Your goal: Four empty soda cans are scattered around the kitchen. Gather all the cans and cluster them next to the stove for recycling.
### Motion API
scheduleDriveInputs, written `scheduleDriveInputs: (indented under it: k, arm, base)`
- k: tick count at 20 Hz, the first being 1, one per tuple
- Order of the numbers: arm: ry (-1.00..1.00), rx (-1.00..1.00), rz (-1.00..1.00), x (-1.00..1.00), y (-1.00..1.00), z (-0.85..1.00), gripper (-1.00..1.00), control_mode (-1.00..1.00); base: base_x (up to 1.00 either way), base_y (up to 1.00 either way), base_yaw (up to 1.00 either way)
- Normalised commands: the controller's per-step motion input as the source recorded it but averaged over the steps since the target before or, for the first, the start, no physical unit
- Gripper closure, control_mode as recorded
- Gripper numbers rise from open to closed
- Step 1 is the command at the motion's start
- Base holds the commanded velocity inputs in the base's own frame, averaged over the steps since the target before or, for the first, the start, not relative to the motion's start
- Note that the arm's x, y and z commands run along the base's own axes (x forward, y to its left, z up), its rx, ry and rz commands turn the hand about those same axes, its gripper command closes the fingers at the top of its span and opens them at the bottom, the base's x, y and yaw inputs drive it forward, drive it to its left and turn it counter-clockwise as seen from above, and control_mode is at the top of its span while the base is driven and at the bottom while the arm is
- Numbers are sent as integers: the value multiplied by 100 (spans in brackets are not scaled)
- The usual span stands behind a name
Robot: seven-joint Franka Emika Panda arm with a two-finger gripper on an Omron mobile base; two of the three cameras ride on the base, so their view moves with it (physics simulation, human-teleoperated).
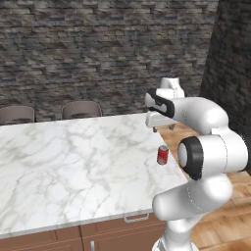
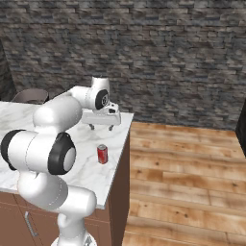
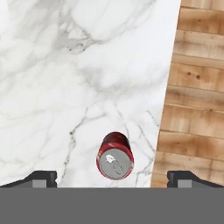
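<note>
Hand view: small red cylindrical soda can with silver top stands upright at six o'clock on white marble counter, uncollected. Two-finger gripper hovers above, jaws wide open, empty. Gathering remains outstanding.

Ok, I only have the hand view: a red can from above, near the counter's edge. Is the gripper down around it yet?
Observer: No. The gripper hangs well above the marble counter, beyond the red soda can, jaws open.
Operator: Is the can upright?
Observer: Yes, it stands upright near the counter's edge by the wooden floor.
Operator: Anything else around the counter?
Observer: Two chairs at its far side, against the stone wall.
</note>
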Motion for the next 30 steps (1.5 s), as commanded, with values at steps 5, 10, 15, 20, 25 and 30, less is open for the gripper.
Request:
scheduleDriveInputs:
  k: [5, 10, 15, 20, 25, 30]
  arm:
    - [0, 4, 0, -10, -22, -12, -100, -100]
    - [0, 0, 0, -25, -10, -23, -100, -100]
    - [0, 0, 0, -6, 0, -19, -100, -100]
    - [0, 0, 0, 0, 0, -3, -100, -100]
    - [0, 0, 0, 0, 0, -11, -100, -100]
    - [0, 0, 0, -4, 3, -15, -100, -100]
  base:
    - [0, 0, 0]
    - [0, 0, 0]
    - [0, 0, 0]
    - [0, 0, 0]
    - [0, 0, 0]
    - [0, 0, 0]
